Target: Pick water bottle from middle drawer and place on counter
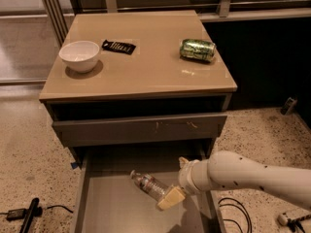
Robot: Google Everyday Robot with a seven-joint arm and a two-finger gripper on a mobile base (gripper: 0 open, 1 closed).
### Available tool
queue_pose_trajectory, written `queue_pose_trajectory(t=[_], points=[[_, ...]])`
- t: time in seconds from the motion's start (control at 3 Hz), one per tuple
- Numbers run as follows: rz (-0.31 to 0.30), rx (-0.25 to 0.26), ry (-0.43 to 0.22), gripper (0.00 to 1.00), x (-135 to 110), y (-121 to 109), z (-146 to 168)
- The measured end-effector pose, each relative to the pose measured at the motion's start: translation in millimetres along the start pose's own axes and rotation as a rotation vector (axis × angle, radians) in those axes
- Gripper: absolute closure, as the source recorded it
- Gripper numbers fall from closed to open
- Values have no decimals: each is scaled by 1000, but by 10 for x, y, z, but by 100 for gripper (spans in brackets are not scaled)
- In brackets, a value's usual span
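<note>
The water bottle lies on its side on the grey floor of the open middle drawer, cap end toward the back left. My gripper comes in from the right on a white arm and sits low in the drawer. Its tan tip is at the bottle's near right end and overlaps it. The tan counter is above, on top of the cabinet.
On the counter stand a white bowl, a black flat packet and a green can on its side. A shut drawer with pale scratches is above the open one. Cables lie on the speckled floor at left and right.
</note>
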State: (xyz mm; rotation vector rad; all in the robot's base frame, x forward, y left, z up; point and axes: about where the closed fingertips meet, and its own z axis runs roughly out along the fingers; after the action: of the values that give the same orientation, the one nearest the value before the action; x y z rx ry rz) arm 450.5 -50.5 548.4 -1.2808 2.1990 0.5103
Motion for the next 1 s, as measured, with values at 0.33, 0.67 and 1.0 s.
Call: queue_pose_trajectory(t=[0.33,0.67,1.0], points=[[0,0,0,0,0,0,0],[40,-39,8,0,81,44,241],[83,-70,25,0,211,89,637]])
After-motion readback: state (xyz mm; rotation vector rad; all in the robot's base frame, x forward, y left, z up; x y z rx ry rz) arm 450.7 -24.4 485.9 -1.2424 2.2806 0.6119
